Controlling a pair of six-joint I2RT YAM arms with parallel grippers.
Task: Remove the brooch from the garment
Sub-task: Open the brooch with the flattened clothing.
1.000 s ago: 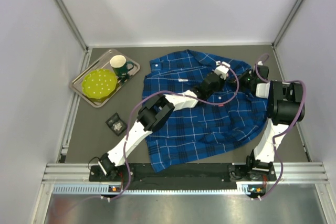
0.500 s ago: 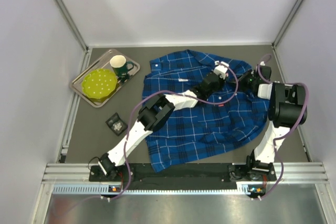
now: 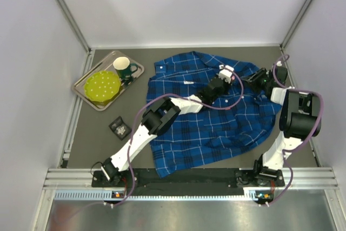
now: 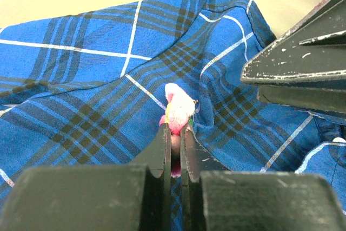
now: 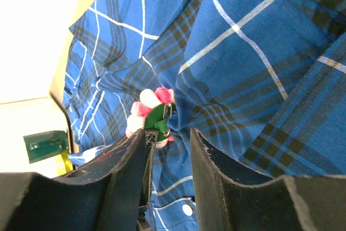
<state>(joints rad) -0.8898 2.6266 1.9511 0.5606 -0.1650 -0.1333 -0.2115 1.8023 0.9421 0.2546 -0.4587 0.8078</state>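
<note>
The garment (image 3: 205,123), a blue and navy plaid shirt, lies spread over the middle and right of the table. The brooch (image 4: 177,106), a pink and white fuzzy piece with a green backing (image 5: 158,117), sits on a raised fold of the cloth (image 4: 81,106). My left gripper (image 4: 176,128) is shut on the brooch from below. My right gripper (image 5: 168,133) stands open close beside the brooch, with part of the brooch and plaid cloth (image 5: 243,68) showing between its jaws. In the left wrist view its dark fingers (image 4: 303,74) hang at the right. In the top view both grippers meet near the shirt's upper right (image 3: 243,79).
A metal tray (image 3: 89,97) at the back left carries a yellow-green plate (image 3: 102,86) and a green mug (image 3: 125,67). A small black box (image 3: 120,127) lies left of the shirt. White walls close in the table on three sides.
My right gripper has gone from shut to open, and its arm has swung a little back and to the right. My left gripper has stayed shut on the brooch.
</note>
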